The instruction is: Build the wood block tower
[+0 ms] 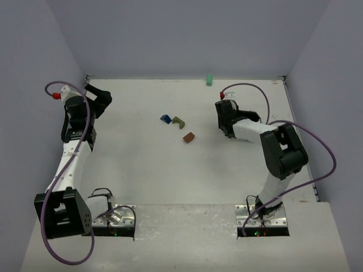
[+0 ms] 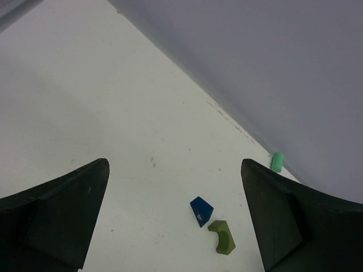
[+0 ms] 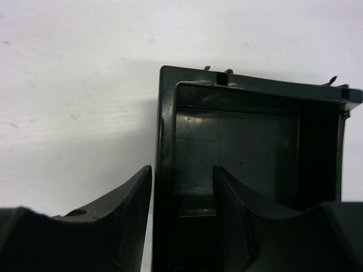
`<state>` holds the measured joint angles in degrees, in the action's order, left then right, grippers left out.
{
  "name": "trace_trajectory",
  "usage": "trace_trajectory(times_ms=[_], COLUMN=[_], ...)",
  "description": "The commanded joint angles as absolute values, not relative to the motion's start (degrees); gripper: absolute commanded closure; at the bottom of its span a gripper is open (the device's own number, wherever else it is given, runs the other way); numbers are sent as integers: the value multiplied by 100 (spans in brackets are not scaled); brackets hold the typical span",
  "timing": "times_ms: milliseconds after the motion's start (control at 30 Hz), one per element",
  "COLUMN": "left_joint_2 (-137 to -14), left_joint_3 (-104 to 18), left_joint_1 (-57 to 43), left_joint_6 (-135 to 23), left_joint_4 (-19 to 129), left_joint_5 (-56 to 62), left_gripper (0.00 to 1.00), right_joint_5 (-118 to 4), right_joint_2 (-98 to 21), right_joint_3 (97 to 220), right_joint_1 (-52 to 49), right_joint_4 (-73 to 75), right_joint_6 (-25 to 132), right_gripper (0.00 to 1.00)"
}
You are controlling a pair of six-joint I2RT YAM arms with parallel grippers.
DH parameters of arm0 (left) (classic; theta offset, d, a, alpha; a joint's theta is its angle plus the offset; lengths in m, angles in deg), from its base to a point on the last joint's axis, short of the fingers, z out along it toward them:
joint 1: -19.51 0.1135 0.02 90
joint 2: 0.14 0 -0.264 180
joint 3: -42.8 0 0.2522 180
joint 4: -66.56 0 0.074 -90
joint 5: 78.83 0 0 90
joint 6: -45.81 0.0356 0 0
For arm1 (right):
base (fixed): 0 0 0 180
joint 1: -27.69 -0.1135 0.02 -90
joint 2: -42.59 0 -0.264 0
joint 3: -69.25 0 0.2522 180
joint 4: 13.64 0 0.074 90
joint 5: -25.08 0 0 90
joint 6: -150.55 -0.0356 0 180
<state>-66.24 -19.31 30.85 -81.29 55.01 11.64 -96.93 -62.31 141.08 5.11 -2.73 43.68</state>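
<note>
Blocks (image 1: 178,121) loose, left claw (image 2: 174,187) spread wide, right claw (image 3: 181,177) astride tray (image 3: 164,124) wall — wrist view only — grip unclear

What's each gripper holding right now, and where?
The left gripper holds nothing, open. The right gripper straddles a wall of the black tray; whether it's clamped cannot be told.

tray (image 3: 165,141) wall between right jaws

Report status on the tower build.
Left gripper open, empty. Right gripper straddles black tray wall; grip unclear. Blue block, olive block, brown block, mint cylinder loose, unstacked.
</note>
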Motion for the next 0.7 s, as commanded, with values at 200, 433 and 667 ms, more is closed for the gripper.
trace_trajectory(times_ms=[200, 433, 667], left_joint_2=[-5448, -5878, -6513], left_joint_3=[-1472, -1844, -2456], left_joint_1=[3103, 3111, 3110], left_joint_6=[-8042, -7996, -7897], left_joint_4=[5297, 5297, 5331], left_joint_5=[2021, 1988, 2192], left_gripper=[0, 0, 0], right_joint_5=[-9682, -8496, -7666], right_joint_2=[-4771, -4981, -6955], right_joint_3=[13671, 14630, 17155], right_joint_1=[625, 633, 985], right_joint_4=[76, 47, 114], right_joint_6=[3762, 4034, 3692], right_gripper=[2, 1, 1])
